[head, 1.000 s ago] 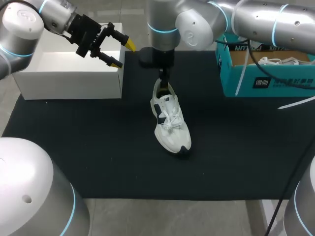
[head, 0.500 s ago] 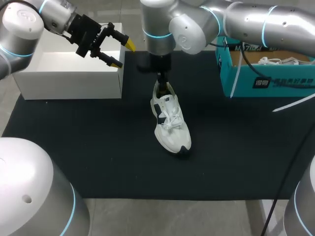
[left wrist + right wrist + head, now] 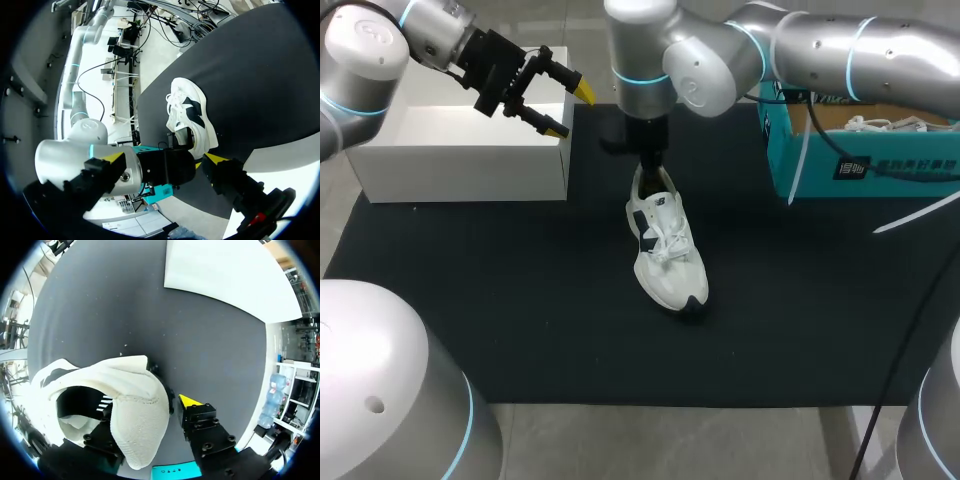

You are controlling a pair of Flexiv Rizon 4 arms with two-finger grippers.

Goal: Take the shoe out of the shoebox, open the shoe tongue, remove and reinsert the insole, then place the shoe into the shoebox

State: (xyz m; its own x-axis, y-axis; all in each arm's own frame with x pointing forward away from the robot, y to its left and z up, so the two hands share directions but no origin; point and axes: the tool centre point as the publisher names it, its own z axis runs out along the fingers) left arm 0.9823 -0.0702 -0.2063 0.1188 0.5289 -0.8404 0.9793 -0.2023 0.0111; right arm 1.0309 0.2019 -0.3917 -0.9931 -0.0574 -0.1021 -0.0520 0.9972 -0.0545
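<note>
**mk_rizon:** where's the shoe right now; in the box or out?

**benchtop_dan:** out; it's sitting on its sole in the middle of the black mat, toe toward the robot, heel toward the far edge, laced up; the teal shoebox is at the mat's far right, well apart from it

**mk_rizon:** and the arms?

**benchtop_dan:** right arm comes across from the right and drops straight down at the heel; the right gripper is right at the heel collar, and the right wrist view has that padded collar up close with the dark inside of the shoe beside it; honestly can't tell whether it's actually squeezing the heel or just sitting around it

**mk_rizon:** left one?

**benchtop_dan:** left gripper hangs in the air over the right end of the white box at the far left; jaws spread wide, nothing between them; its wrist view looks across the mat at the shoe, with the right arm's wrist parked over the heel
</note>
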